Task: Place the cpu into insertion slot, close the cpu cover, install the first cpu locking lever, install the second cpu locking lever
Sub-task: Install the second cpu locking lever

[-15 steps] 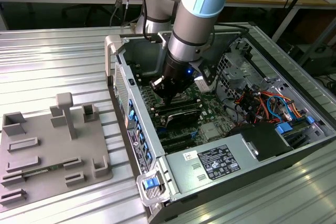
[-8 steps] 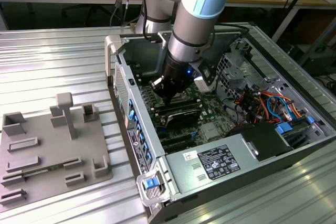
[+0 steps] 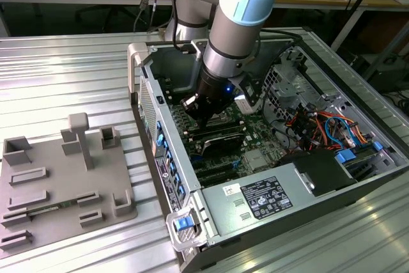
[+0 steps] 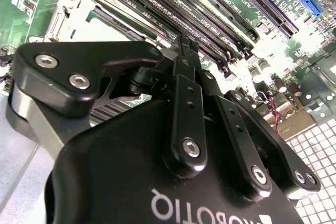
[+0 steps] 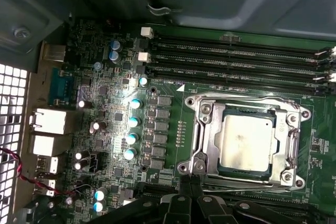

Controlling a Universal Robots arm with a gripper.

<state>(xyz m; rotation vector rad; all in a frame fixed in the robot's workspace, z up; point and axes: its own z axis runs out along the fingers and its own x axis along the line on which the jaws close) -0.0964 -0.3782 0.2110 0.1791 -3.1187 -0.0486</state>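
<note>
The chip [image 5: 245, 142] lay flat in its socket on the green board [image 5: 105, 129], silver top up, with the shiny metal cover frame [image 5: 205, 140] down around it and the chip showing through its open window. The tool [image 3: 203, 117] hung low inside the open computer case [image 3: 358, 187], just above the board near the socket; in the second wrist view its black fingers [image 4: 184, 66] came together at a narrow tip with nothing seen between them, so they looked pressed together and empty. With chip and frame seemingly seated, the work in hand was probably the locking levers along the socket's edges; I could not tell whether either was already hooked. Doing that well would call for pressing the thin wire lever straight down and sideways under its catch, keeping clear of the memory slots [image 5: 236, 61] right beside the socket. On the ribbed surface [image 3: 64, 68], a grey holder tray [image 3: 64, 183] sat well apart from the case; its pockets' contents were unclear.
</note>
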